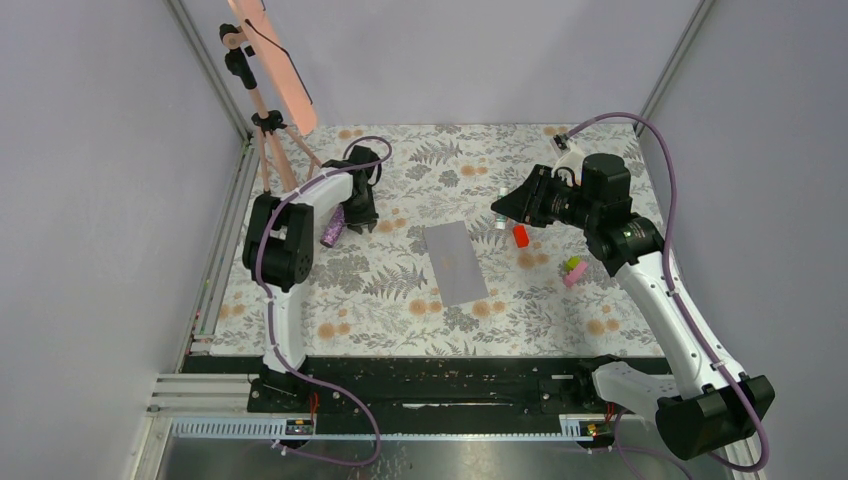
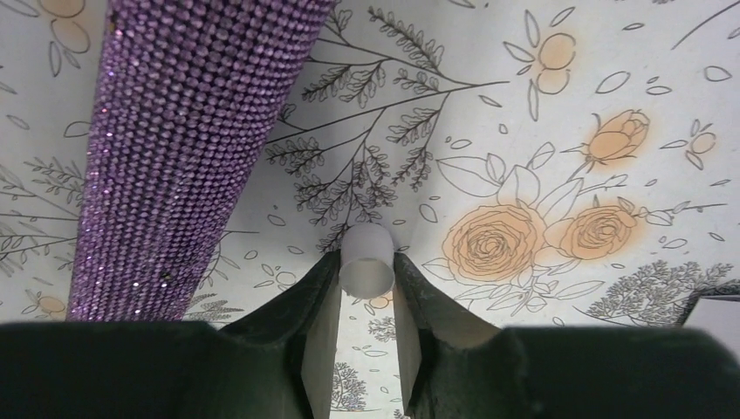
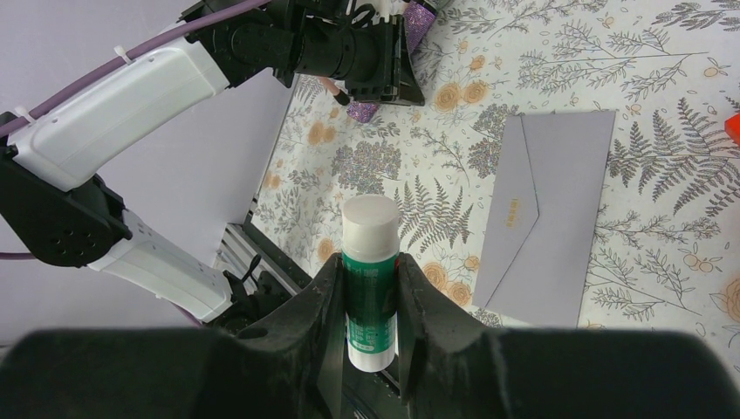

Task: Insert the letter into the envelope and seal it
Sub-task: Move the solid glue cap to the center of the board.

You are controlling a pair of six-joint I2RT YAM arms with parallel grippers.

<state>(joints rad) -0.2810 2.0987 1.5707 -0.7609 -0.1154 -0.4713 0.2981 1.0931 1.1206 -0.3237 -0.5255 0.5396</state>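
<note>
While the right end effector [image 3: 370, 271] is closed firmly on a green glue stick [image 3: 371, 236] with a white top, gripping its body on both sides, the envelope [image 1: 455, 262] lies flat at the middle of the tabletop [image 1: 400, 290], between the two arms. Its pointed flap [image 3: 515, 175] appears folded down against the body. The letter shows in no view; it may already be inside, but this cannot be confirmed.

To the left, a short way from the envelope, the left end effector [image 2: 367, 271] is pinched on a small white cylinder [image 2: 366, 253], possibly the stick's cap. A purple glittered tube [image 2: 183, 148] lies just beside it. A red block [image 1: 520, 235] sits to the right of the envelope, near the right end effector.

Judged from this layout, the step in hand is preparing glue for the seal. To do it well:
- The flap would need lifting before glue goes on, so the left end effector should first set its cylinder down clear of the envelope.
- The stick should meet the paper squarely and travel along the flap's edges with light pressure, since thin paper can drag or crease.
- One end effector should pin the envelope's body while the other works, and the flap should then be pressed flat along its whole edge.
</note>
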